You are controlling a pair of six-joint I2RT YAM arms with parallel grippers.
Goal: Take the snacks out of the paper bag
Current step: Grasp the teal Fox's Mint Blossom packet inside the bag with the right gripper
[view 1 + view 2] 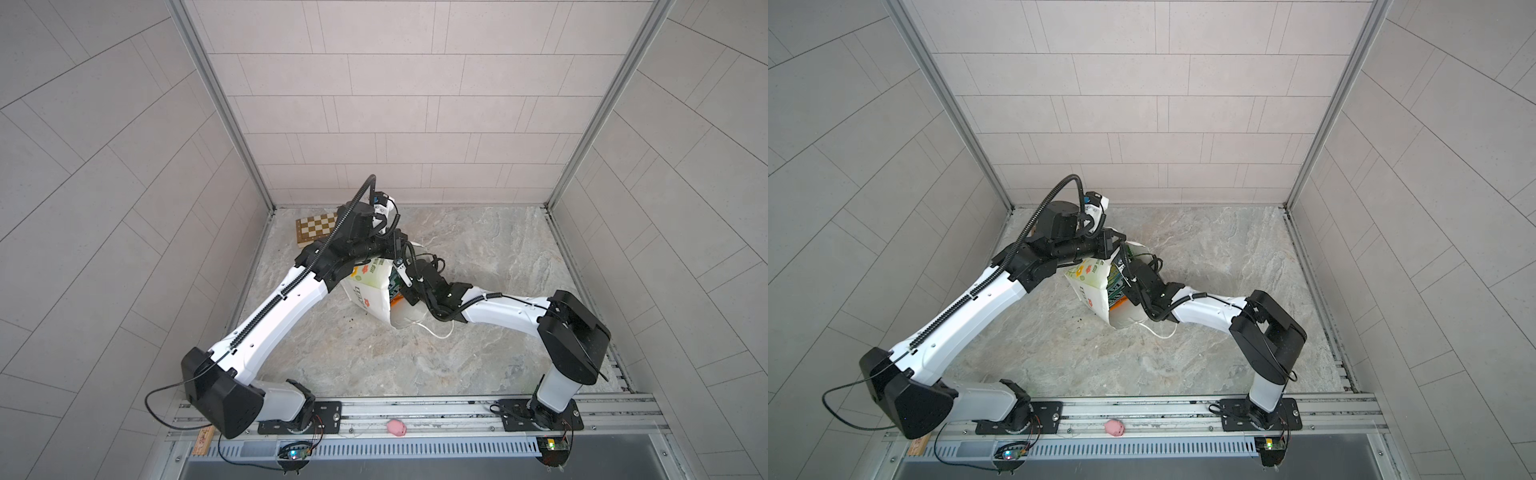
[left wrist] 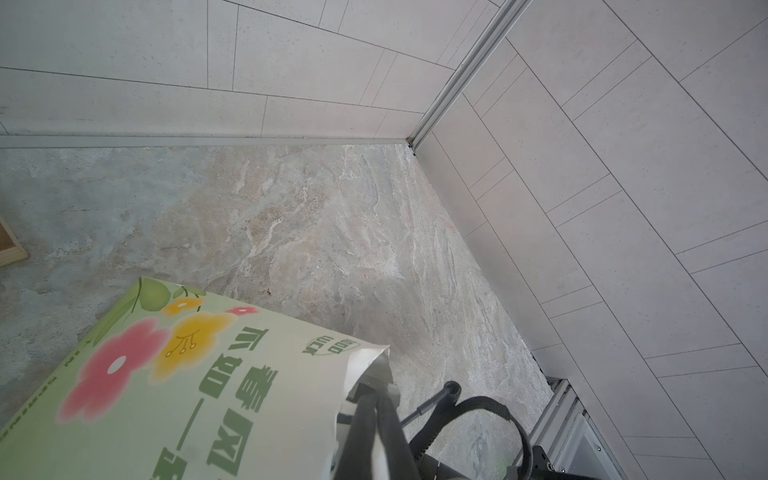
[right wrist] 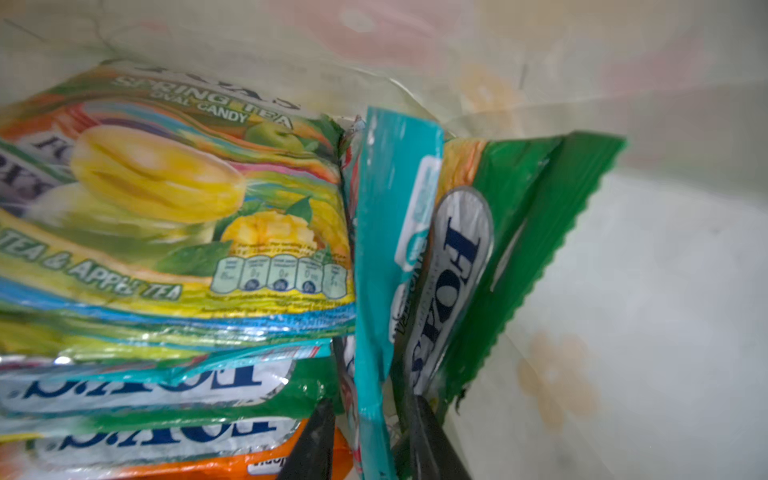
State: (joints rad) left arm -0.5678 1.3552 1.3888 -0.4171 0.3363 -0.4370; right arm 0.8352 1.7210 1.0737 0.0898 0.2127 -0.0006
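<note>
While its two dark fingers (image 3: pixel 430 436) stand slightly apart deep inside the paper bag (image 3: pixel 644 311), the right claw (image 3: pixel 372 401) straddles one end of a teal-and-red packet (image 3: pixel 390 199) that stands on edge between them. Whether the jaws actually press it cannot be told. Against the outer side of one finger lies a green-edged packet (image 3: pixel 536 232) with a saw-toothed seam and a silver FOX'S oval. On the other side of the claw the other snacks lie stacked flat: a yellow-green packet (image 3: pixel 187 195) marked Spring Tea, two more showing FOX'S ovals, and an orange packet (image 3: pixel 199 465) nearest the other finger. All of them are inside the bag, whose pale walls close in around the claw.

The left claw (image 2: pixel 374 395) is shut tight on the rim of the bag (image 2: pixel 187 395), pinching the paper where its white inside folds over the green face printed with red and yellow flowers. In both top views the bag (image 1: pixel 368 299) (image 1: pixel 1090 291) rests on the desk (image 1: pixel 498 257) below this claw. Its mouth is turned toward the right arm, and packets show in the opening. A white cord handle (image 1: pixel 436 332) trails on the desk just beside the mouth. Further out, beyond the left claw, a chessboard (image 1: pixel 316 229) lies by the back wall. Well apart from both claws, a pink pig (image 1: pixel 397 428) sits on the near rail.
</note>
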